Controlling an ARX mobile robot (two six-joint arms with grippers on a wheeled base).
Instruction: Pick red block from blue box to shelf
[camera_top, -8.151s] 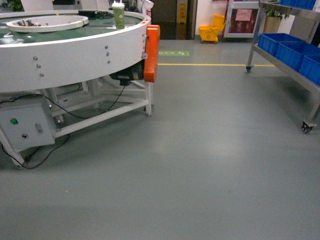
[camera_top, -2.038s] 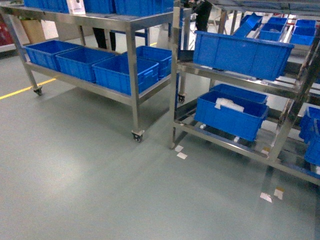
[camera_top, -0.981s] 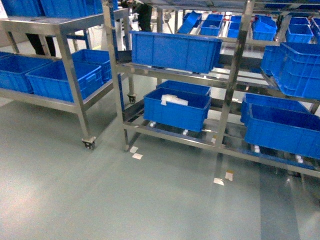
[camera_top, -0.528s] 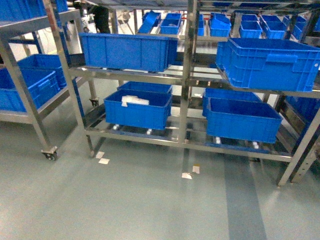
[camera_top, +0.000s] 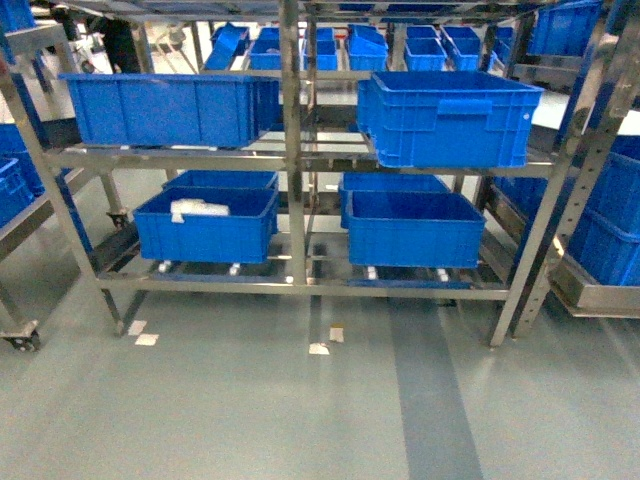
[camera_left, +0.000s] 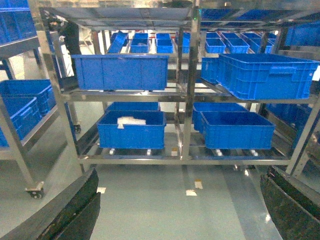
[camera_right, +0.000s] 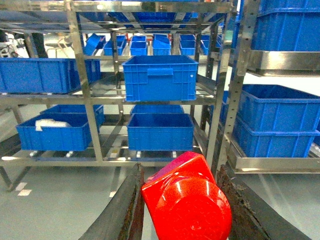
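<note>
Facing the shelf (camera_top: 293, 150), I count four dark blue crates on its near bays in my head view: two on the middle rail, two on the bottom rail. The lower left crate (camera_top: 206, 224) holds one pale bundle (camera_top: 196, 208). Four scraps of paper (camera_top: 318, 348) lie on the grey floor (camera_top: 250, 420) before the uprights. My right claw (camera_right: 182, 210) is clamped on the single red block (camera_right: 186, 202), which sits between my two dark fingers (camera_right: 126, 210), stud turned toward the wrist camera, well short of the rack. My left claw (camera_left: 180, 220) carries nothing, its two fingers spread wide apart at the frame's lower corners.
</note>
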